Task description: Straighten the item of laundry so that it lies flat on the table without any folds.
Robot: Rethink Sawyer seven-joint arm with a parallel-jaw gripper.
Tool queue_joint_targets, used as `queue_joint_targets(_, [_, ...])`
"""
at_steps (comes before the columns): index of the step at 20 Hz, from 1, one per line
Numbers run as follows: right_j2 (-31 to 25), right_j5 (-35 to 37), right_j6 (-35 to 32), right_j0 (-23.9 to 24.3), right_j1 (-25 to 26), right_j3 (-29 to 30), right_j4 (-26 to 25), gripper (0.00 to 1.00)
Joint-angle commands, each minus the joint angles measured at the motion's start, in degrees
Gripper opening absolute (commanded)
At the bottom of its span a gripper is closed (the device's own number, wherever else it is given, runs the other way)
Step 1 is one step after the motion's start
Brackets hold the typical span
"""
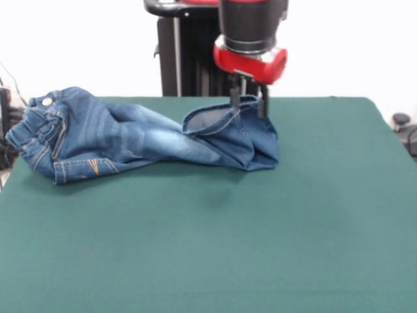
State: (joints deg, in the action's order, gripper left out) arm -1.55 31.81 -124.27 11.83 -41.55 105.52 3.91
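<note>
Green felt-like cloth covers the counter (pixel 273 235), which fills the lower part of the front view and runs off the left, right and bottom edges. Its far edge shows as a straight line in front of a plain white wall. Black upright pedestal structure (pixel 186 49) stands behind that far edge, near the middle.

One pair of jeans (pixel 130 140), blue denim, lies across the far left half of the counter. Waistband end at the left, bunched and raised, with one metal button (pixel 47 102) visible and tan stitching along the pocket seams. Waist end reaches the counter's left border. Legs run rightward, twisted together and creased, not flat. The leg ends are folded back on themselves into a lump at the right, with one cuff opening (pixel 212 119) turned up and showing the paler inside of the fabric.

One arm, black with a red collar (pixel 251 62), comes down over the folded leg ends. One hand (pixel 247 104): two dark fingers (pixel 234 94) stand apart, a moderate gap, their tips at the upper edge of the raised cuff fabric. No cloth is pinched between them.

Dark objects (pixel 404 130) at the right edge, beyond the counter, too small to identify. Near half of the counter is bare cloth.
</note>
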Motion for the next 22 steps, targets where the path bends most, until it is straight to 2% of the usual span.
queue_joint_targets(1, [-6.94,-5.68,-9.13,-5.25,8.94,0.41,3.27,1.0])
queue_joint_targets(6, [-4.09,-8.69,-9.65,-7.74,13.38,-2.72,2.59,1.0])
queue_joint_targets(12, [-1.16,-7.64,-8.8,-8.81,13.19,-3.07,1.96,1.0])
queue_joint_targets(18, [1.32,-1.08,-7.47,-9.13,6.56,-1.68,1.22,1.0])
queue_joint_targets(22, [5.98,4.72,-7.64,-12.24,2.44,-3.7,-0.9,1.0])
